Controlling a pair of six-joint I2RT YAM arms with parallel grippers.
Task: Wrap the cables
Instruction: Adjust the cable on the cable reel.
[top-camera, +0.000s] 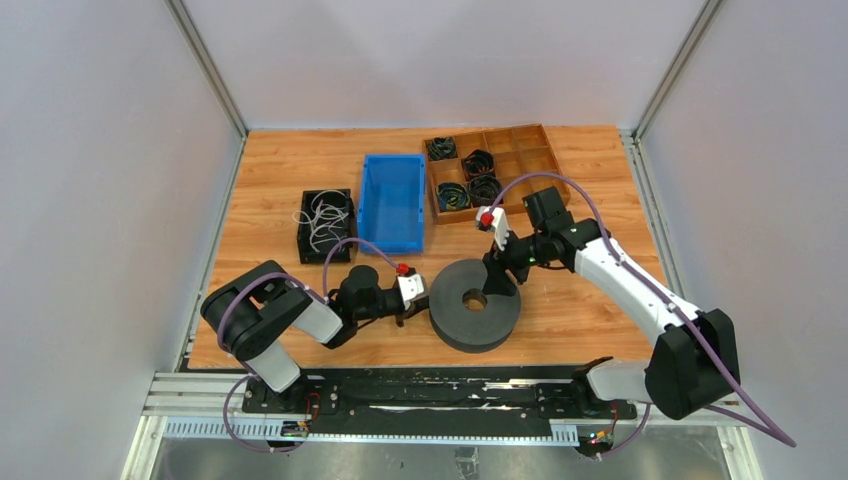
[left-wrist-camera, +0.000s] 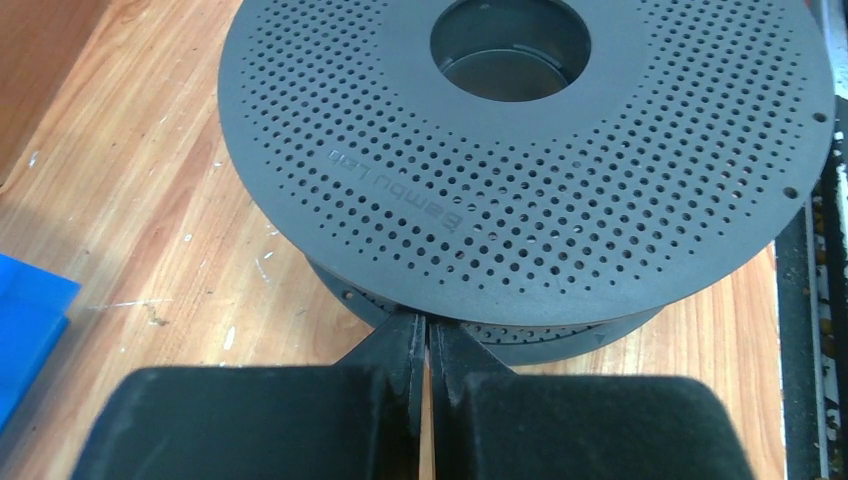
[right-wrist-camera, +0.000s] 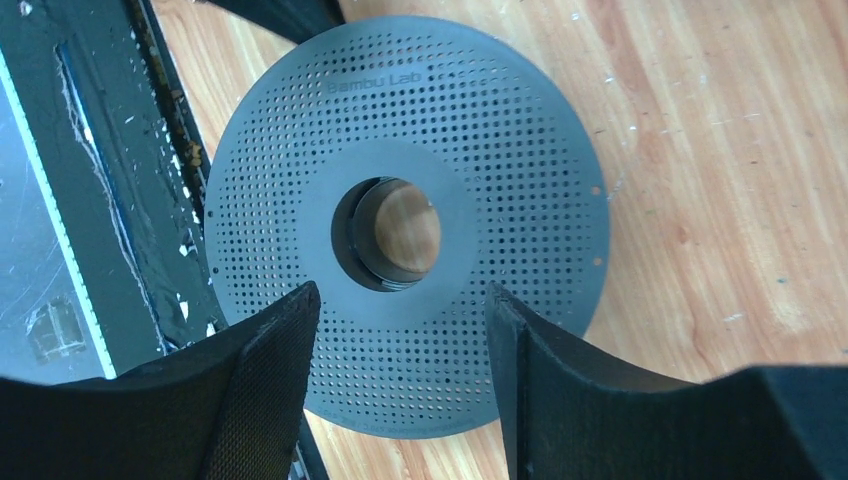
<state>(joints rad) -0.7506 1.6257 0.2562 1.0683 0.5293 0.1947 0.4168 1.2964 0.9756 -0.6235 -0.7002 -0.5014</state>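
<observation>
The cables (top-camera: 322, 214) are thin whitish wires, lying in loose loops in a black box (top-camera: 305, 240) at the back left. A dark grey perforated spool (top-camera: 475, 305) lies flat mid-table. My left gripper (top-camera: 418, 300) is shut at the spool's left side. In the left wrist view, its tips (left-wrist-camera: 428, 322) reach just under the rim of the spool's upper flange (left-wrist-camera: 520, 160), and I see no wire between them. My right gripper (top-camera: 497, 268) hangs open above the spool's far side. In the right wrist view, its fingers (right-wrist-camera: 400, 292) straddle the spool's (right-wrist-camera: 400, 240) flange, short of the centre hole.
A blue bin (top-camera: 393, 200) stands right of the black box. A wooden divided tray (top-camera: 520, 150) at the back right holds small black cable coils (top-camera: 470, 180). The black base rail (top-camera: 430, 390) runs along the near table edge.
</observation>
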